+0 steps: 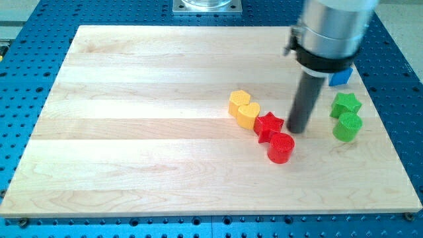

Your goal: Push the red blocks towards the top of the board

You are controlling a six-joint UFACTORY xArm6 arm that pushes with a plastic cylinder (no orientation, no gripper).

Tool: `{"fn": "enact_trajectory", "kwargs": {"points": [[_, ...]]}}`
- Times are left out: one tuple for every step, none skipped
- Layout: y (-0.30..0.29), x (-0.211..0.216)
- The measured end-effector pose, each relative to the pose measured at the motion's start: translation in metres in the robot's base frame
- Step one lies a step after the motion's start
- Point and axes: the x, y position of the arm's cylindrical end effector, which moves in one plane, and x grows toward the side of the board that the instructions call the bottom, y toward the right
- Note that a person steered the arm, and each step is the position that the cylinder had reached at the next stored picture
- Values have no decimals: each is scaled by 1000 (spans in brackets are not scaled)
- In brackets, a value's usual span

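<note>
Resting my tip (299,129) on the wooden board (132,132), holding nothing, just to the view's right of the red star (269,125). Sitting just below-left of it: the red cylinder (281,147), touching the star. Needing to circle beneath both reds, then push upward through their centres, avoiding the yellow heart (243,108) leftward and green blocks (346,115) rightward.

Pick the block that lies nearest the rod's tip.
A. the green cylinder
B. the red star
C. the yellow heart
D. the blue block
B: my tip stands just to the view's right of the red star, almost against it, while the yellow heart, the green cylinder and the blue block all lie farther off.
</note>
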Motion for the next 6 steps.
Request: {"fn": "enact_trajectory", "kwargs": {"points": [[-16,72],[-63,65],[-73,48],[-73,61],[-73,69],[-73,69]]}}
